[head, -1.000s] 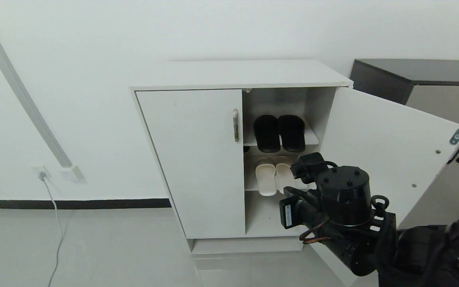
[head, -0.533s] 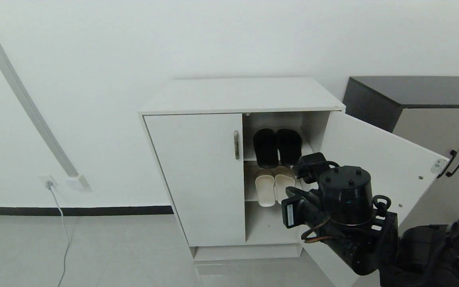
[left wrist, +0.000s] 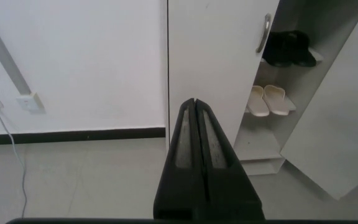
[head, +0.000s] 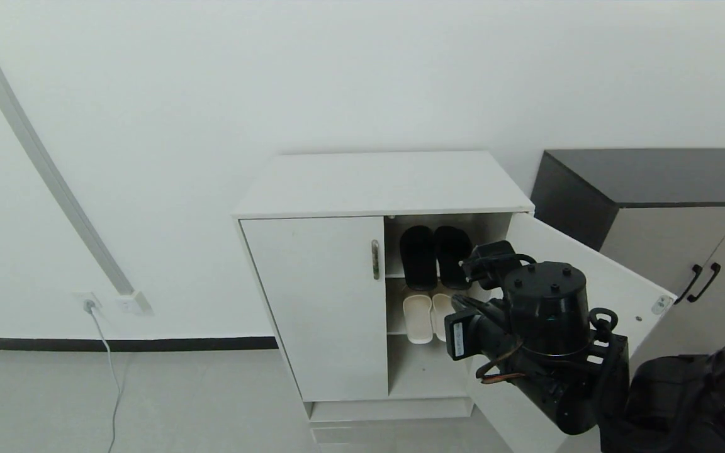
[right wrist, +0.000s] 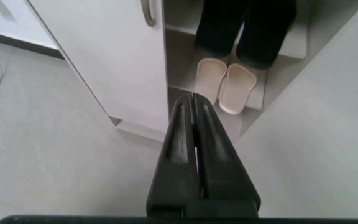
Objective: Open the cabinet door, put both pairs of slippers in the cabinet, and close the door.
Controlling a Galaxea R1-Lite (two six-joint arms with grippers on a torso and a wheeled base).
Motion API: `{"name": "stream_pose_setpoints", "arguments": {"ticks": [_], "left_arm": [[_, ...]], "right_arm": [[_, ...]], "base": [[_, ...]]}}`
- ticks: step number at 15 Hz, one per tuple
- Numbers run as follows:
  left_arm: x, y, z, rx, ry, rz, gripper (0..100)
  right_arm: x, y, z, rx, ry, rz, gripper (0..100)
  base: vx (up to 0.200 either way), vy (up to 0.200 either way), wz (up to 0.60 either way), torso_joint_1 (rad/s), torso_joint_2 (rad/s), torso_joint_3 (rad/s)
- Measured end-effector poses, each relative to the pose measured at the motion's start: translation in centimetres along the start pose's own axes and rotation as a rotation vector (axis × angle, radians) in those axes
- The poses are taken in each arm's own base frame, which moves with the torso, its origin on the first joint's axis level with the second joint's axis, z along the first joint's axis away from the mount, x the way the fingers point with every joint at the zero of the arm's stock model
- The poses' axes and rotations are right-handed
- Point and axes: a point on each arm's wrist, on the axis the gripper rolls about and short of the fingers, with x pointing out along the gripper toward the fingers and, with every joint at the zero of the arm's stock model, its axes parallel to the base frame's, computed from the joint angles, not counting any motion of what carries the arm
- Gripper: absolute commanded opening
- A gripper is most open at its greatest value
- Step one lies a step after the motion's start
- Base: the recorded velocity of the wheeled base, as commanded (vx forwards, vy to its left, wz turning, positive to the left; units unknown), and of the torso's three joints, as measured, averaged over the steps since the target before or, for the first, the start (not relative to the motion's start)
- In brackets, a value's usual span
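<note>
In the cabinet (head: 381, 182), the upper shelf (right wrist: 180, 38) bears black slippers (head: 418, 258) — the lower shelf (right wrist: 180, 73), cream slippers (head: 418, 310).

The shut door (head: 318, 302) blocks the left half of the cabinet (head: 381, 182); the open door (head: 627, 292) juts out on the right. Between them the way in is free (black slippers (head: 435, 255) above, white slippers (head: 418, 309) under them, room on the bottom shelf (head: 422, 374)).

Right gripper (right wrist: 194, 99), fingers pressed together with nothing between them, in front of the cabinet (right wrist: 135, 127). One door (right wrist: 104, 62) is closed and carries a metal handle (right wrist: 146, 11). The other door (right wrist: 316, 124) stands swung out. In the open compartment, black slippers (right wrist: 246, 28) lie on the upper shelf. Cream slippers (right wrist: 227, 84) lie side by side on the shelf below. Grey tiled floor (right wrist: 48, 168) lies beneath.
</note>
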Motion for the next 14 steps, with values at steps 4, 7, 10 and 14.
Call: {"name": "stream_pose_setpoints", "arguments": {"ticks": [4, 7, 10, 14], "left_arm": [[0.0, 0.0, 0.0, 0.0, 0.0, 0.0, 0], [0.0, 0.0, 0.01, 0.0, 0.0, 0.0, 0], [0.0, 0.0, 0.01, 0.001, 0.0, 0.0, 0], [0.0, 0.0, 0.01, 0.001, 0.0, 0.0, 0]], "right_arm": [[-0.04, 0.03, -0.16, 0.0, 0.007, 0.019, 0], [-0.04, 0.0, -0.13, 0.004, 0.004, 0.02, 0], [0.03, -0.07, -0.15, 0.005, -0.004, 0.018, 0], [-0.01, -0.12, -0.34, 0.003, -0.001, 0.017, 0]], "base": [[0.0, 0.0, 0.0, 0.248, -0.56, -0.323], [0.0, 0.0, 0.0, 0.261, -0.59, -0.333], [0.0, 0.0, 0.0, 0.199, -0.42, -0.232], [0.0, 0.0, 0.0, 0.154, -0.32, -0.172]]}}
